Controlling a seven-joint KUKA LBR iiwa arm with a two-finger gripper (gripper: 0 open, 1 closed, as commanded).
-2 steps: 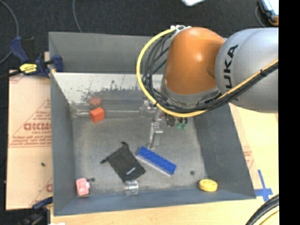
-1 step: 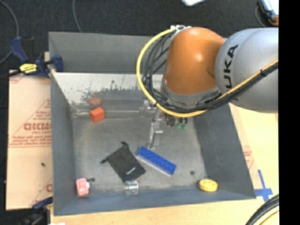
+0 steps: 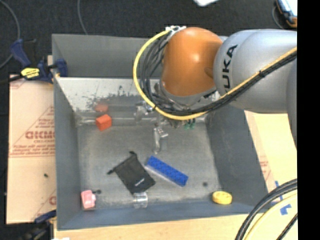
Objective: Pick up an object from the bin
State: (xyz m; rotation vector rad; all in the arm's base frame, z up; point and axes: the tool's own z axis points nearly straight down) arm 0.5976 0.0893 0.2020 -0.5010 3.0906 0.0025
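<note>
My gripper (image 3: pixel 158 138) hangs below the orange wrist cover over the middle of the bin, just above the upper end of a blue rectangular block (image 3: pixel 167 171) that lies slanted on the floor. Left of the block, close beside it, lies a flat black pouch (image 3: pixel 132 174). An orange cube (image 3: pixel 103 122) sits near the back wall, to the gripper's left. Nothing shows in the gripper.
A pink object (image 3: pixel 88 199) lies in the front left corner and a yellow round one (image 3: pixel 221 198) in the front right. A small clear piece (image 3: pixel 140 200) rests at the front wall. A bit of green (image 3: pixel 189 126) shows under the arm.
</note>
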